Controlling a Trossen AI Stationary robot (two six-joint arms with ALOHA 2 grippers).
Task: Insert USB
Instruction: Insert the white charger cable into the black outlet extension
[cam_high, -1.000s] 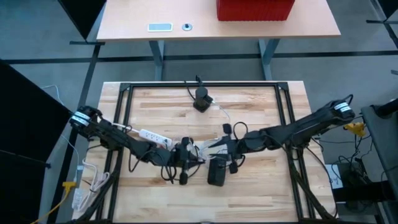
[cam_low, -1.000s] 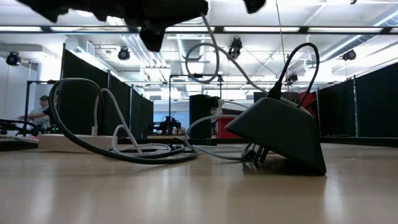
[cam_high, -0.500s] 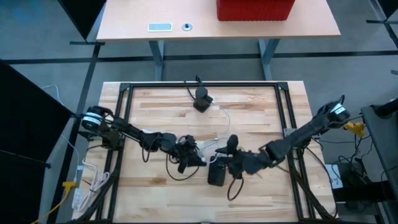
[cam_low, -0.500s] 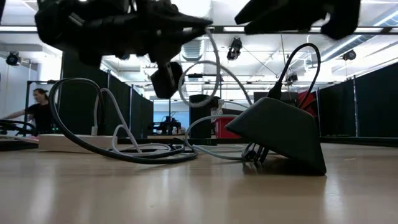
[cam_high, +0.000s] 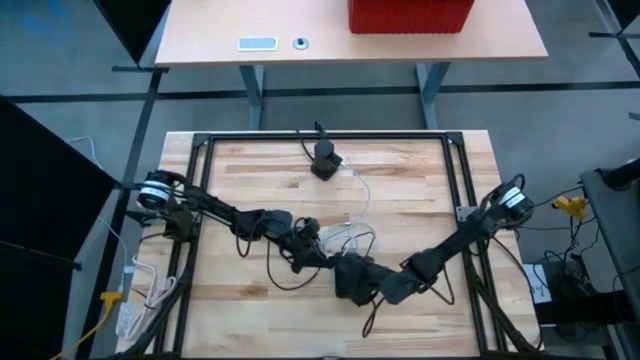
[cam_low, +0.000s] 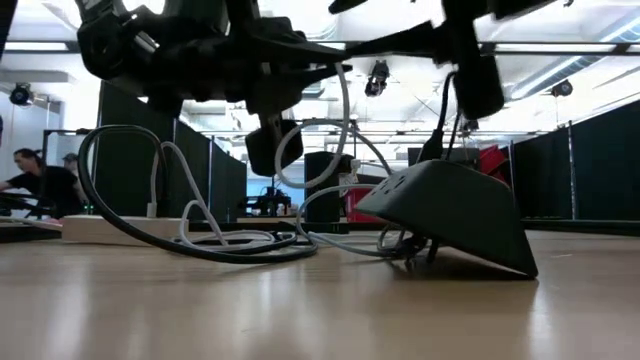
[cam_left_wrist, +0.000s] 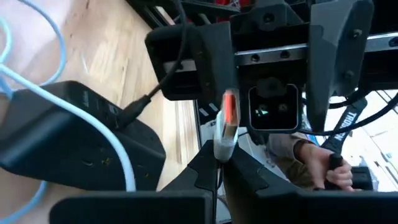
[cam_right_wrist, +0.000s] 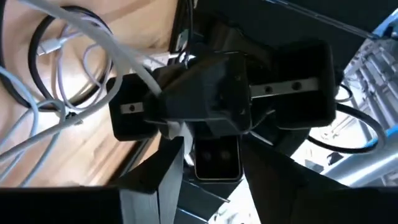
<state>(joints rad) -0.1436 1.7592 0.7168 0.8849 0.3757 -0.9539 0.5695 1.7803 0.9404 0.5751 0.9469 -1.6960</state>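
Note:
A black wedge-shaped hub (cam_high: 350, 272) (cam_low: 450, 215) (cam_left_wrist: 68, 143) rests on the table near the middle, with a black cord plugged into it. My left gripper (cam_high: 317, 255) (cam_left_wrist: 221, 155) hovers just left of the hub, shut on a USB plug (cam_left_wrist: 225, 124). The plug's white cable (cam_high: 350, 235) (cam_right_wrist: 134, 65) loops over the table. My right gripper (cam_high: 374, 286) (cam_right_wrist: 211, 168) (cam_low: 475, 80) is open, right beside the hub and above it, facing the left gripper. Whether it touches the hub I cannot tell. My left gripper pinches the USB plug between its two fingers. The silver and orange front end (cam_left_wrist: 227, 115) sticks out past the fingertips (cam_left_wrist: 205, 158). The plug is lifted clear of the table and points toward the right gripper. Its white cable trails off slack.
A white power strip (cam_low: 100, 228) and dark cable loops (cam_low: 200, 245) lie on the table's left part. A second black device (cam_high: 324, 160) sits near the far edge. A black frame (cam_high: 200, 200) borders the tabletop. People (cam_low: 40, 185) show in the room beyond.
My right gripper has swept toward the near edge and down, ending beside the hub. My left gripper has moved down a little, still shut on the plug. The hub has shifted slightly on the table.

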